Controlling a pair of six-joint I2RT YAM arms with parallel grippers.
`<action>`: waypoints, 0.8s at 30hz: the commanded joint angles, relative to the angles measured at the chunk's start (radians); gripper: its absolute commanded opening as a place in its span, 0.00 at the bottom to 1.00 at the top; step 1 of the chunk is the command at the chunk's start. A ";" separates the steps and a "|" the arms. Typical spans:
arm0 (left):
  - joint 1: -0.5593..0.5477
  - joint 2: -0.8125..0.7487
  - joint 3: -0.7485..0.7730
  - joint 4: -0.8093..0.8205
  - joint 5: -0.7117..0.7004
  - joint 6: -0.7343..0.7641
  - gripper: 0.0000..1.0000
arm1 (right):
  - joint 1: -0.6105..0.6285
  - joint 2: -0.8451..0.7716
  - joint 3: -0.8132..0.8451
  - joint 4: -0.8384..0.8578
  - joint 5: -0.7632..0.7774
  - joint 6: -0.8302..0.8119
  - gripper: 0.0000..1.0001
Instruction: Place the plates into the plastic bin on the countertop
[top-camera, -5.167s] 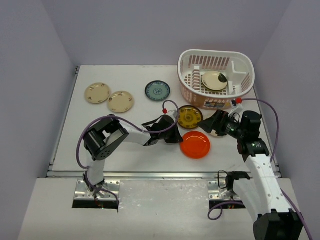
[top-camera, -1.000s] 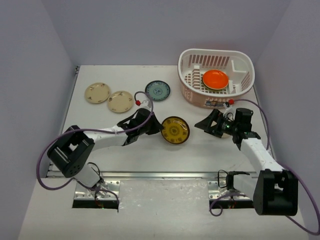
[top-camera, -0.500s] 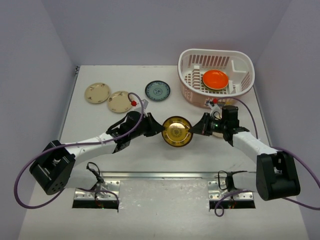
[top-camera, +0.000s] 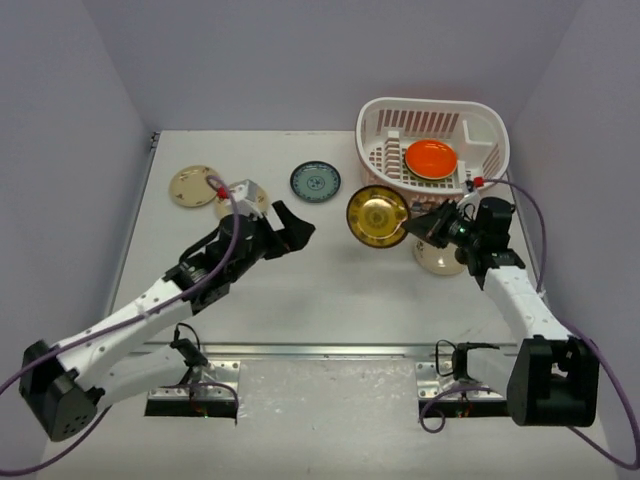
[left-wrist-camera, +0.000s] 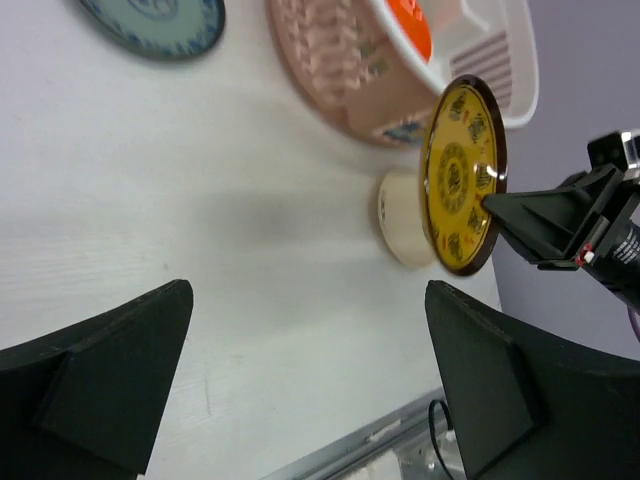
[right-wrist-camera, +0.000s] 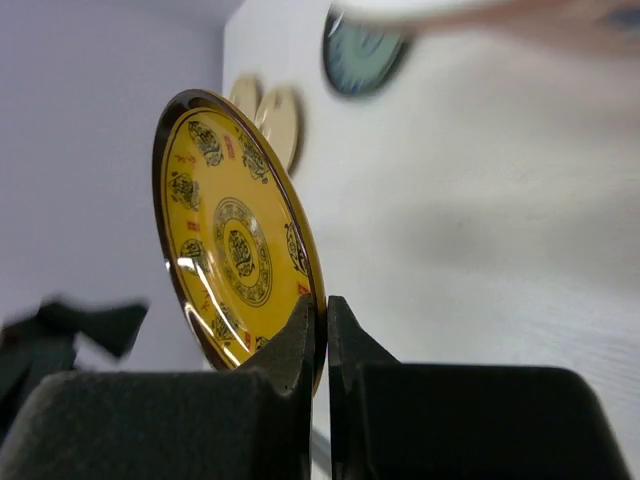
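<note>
My right gripper (top-camera: 410, 228) is shut on the rim of a brown-gold patterned plate (top-camera: 378, 216), which it holds on edge above the countertop (top-camera: 330, 290), just in front of the plastic bin (top-camera: 432, 103). In the right wrist view both fingers (right-wrist-camera: 305, 335) pinch that plate (right-wrist-camera: 235, 240). My left gripper (top-camera: 292, 228) stands open and empty to the plate's left; its wrist view shows the plate (left-wrist-camera: 462, 175) far ahead. An orange plate (top-camera: 431, 158) lies in the bin. A blue plate (top-camera: 315, 181) and two cream plates (top-camera: 194, 186) lie on the countertop; my left arm partly hides one.
A cream round object (top-camera: 440, 258) sits on the countertop under my right arm, just right of the held plate. The metal front edge (top-camera: 330, 350) runs along the near side. Purple cables loop off both arms.
The left gripper has opened, let go of the brown-gold plate and drawn back left. The right gripper has shut on the plate's rim and carried it toward the bin.
</note>
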 joint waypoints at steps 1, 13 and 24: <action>-0.003 -0.219 0.055 -0.308 -0.234 0.085 1.00 | -0.087 0.021 0.200 -0.092 0.410 0.168 0.00; -0.013 -0.297 -0.029 -0.368 -0.091 0.195 1.00 | -0.070 0.617 0.780 -0.309 0.942 0.407 0.00; -0.025 -0.386 -0.033 -0.361 -0.084 0.197 1.00 | -0.055 0.927 1.043 -0.308 0.929 0.306 0.23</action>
